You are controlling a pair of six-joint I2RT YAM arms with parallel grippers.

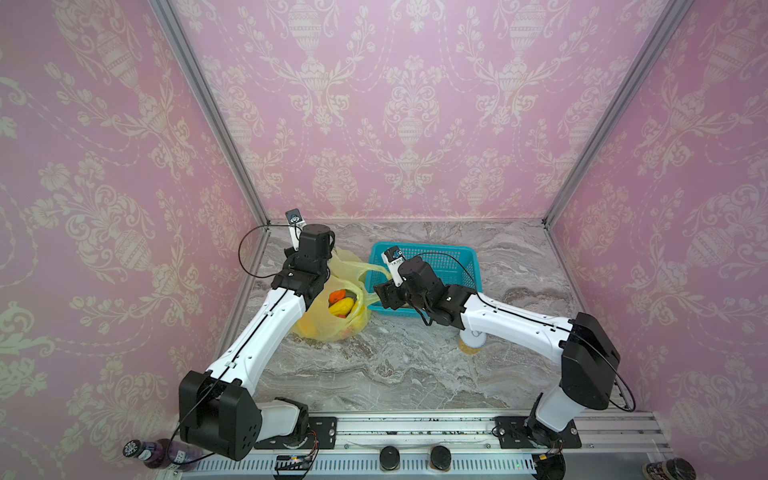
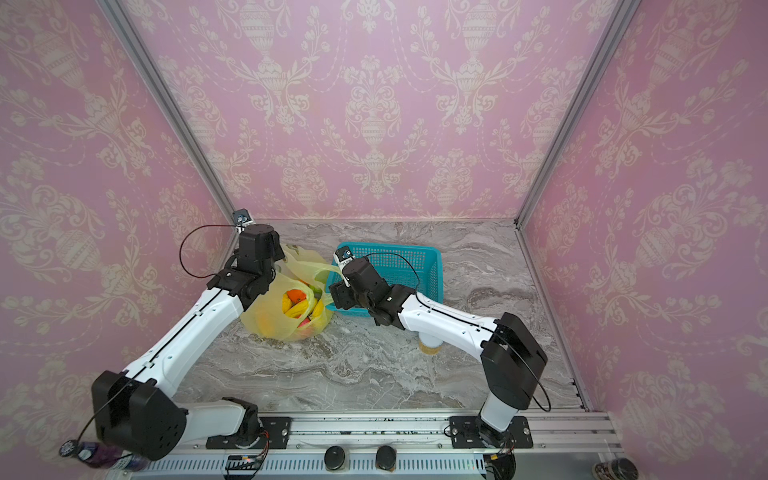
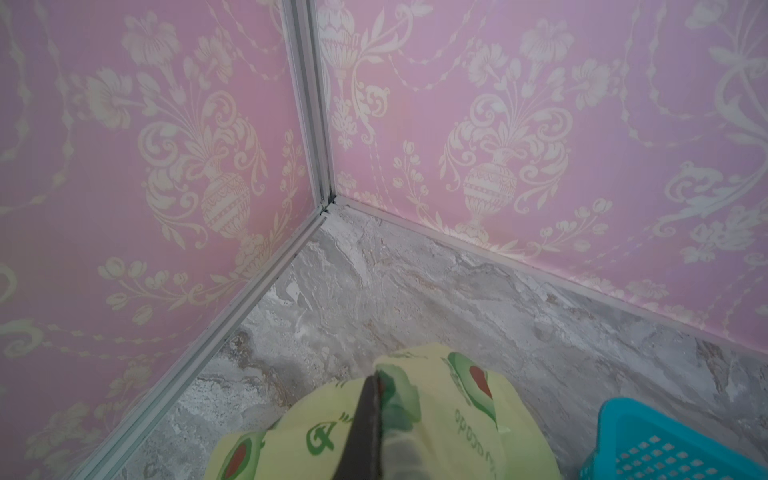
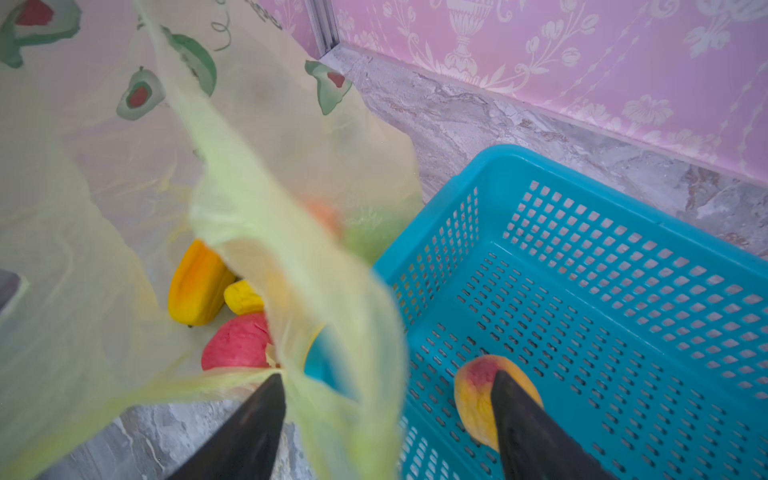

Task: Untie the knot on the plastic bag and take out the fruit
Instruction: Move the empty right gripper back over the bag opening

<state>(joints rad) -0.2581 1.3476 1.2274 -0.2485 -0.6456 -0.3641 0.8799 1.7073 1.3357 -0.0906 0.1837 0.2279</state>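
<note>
By the desk's (image 1: 415, 374) left rear corner the left hand (image 3: 374, 386) clamps the plastic bag (image 1: 320, 324), holding its mouth up over the fruit (image 1: 343, 305); the right hand (image 4: 388, 375), jaws apart with bag film between, hangs over the basket (image 1: 469, 249), closing on the film

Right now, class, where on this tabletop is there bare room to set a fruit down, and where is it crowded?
Bare: the front of the table, bordered by the plastic bag, the jar and the rail; also the back corner right of the basket. Crowded: the gap between bag and basket, where the right gripper hangs.
</note>
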